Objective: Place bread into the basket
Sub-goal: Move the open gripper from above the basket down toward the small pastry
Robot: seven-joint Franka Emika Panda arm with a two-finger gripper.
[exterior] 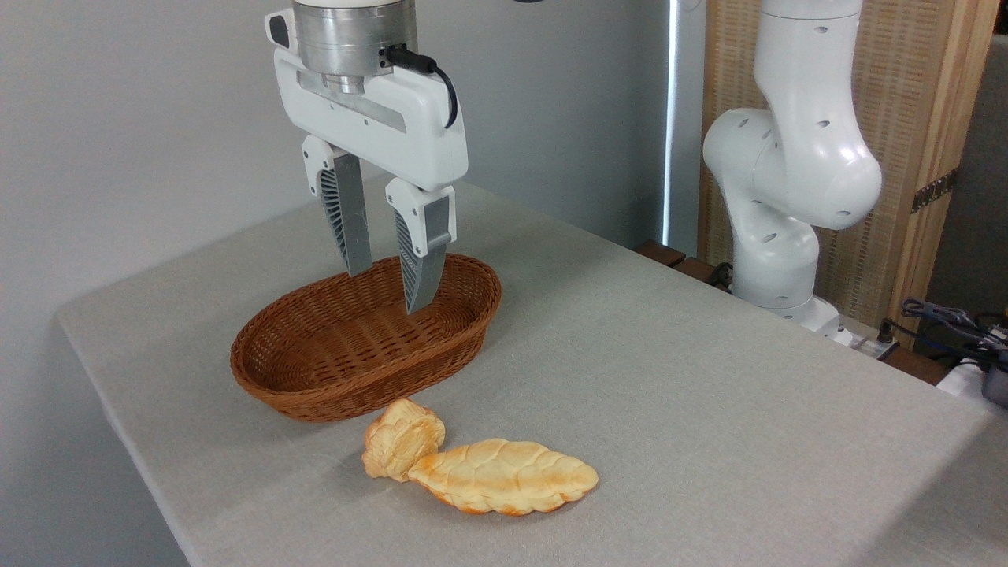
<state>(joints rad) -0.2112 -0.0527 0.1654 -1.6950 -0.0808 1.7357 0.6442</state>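
The bread (402, 439), a small shell-like golden piece with ridged folds, lies on the grey table just in front of the basket. The oval brown wicker basket (315, 378) stands at the table's left middle and holds nothing. My gripper (387, 291) hangs open above the basket's far half, fingers pointing down with nothing between them. It is well behind and above the bread.
A longer flat leaf-shaped braided loaf (504, 476) lies right of the bread, touching it. The arm's white base (780, 189) rises at the table's back right, with cables (953, 323) beyond. The table's left edge (102, 394) runs close to the basket.
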